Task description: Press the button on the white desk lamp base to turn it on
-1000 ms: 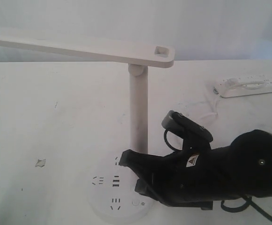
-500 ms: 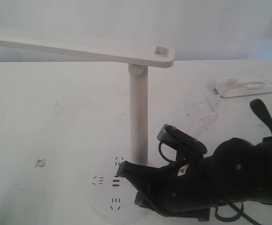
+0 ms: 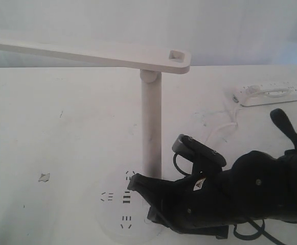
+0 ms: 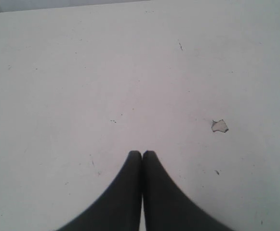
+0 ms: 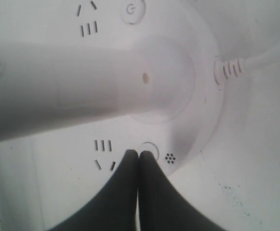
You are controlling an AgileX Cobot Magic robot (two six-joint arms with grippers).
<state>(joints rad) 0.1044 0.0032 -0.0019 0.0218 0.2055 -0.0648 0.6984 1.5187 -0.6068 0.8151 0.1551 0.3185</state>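
Button: the button (image 5: pixel 150 146) sits on the near-right part of the base (image 3: pixel 107 217), with the sun mark (image 5: pixel 169 157) just to its right and a group of socket slots (image 5: pixel 103 145) just to its left.
Right gripper: the right gripper (image 5: pixel 139 155) has its jaws pressed together and holds nothing. In the right wrist view its tips overlap the button's left edge. I cannot tell whether they are bearing down.
Lamp: the white desk lamp (image 3: pixel 152 117) stands at near centre of the table (image 4: pixel 130 72), and I see no glow from it.
Off-centre risk: the tips look left of the button's middle. A push from there could land on the ring and not click.
Slip risk: the pointed tips could skid left off the smooth top and catch in the socket slots.
Shove risk: pressure at a slant could slide the base. With the tall post (image 5: pixel 82 82) and long arm above it, the lamp could rock.
Bump risk: in the exterior view the black arm lies close to the post's foot on the right, so a small drift left could knock it.
Wrong target: a second round button (image 5: pixel 132 9) sits on the far side of the base.
Cable: the cable (image 5: pixel 255 60) leaves the base to the far right and could snag.
Left gripper: the left gripper (image 4: pixel 142 155) has its jaws together and empty over bare table, well apart from the lamp.
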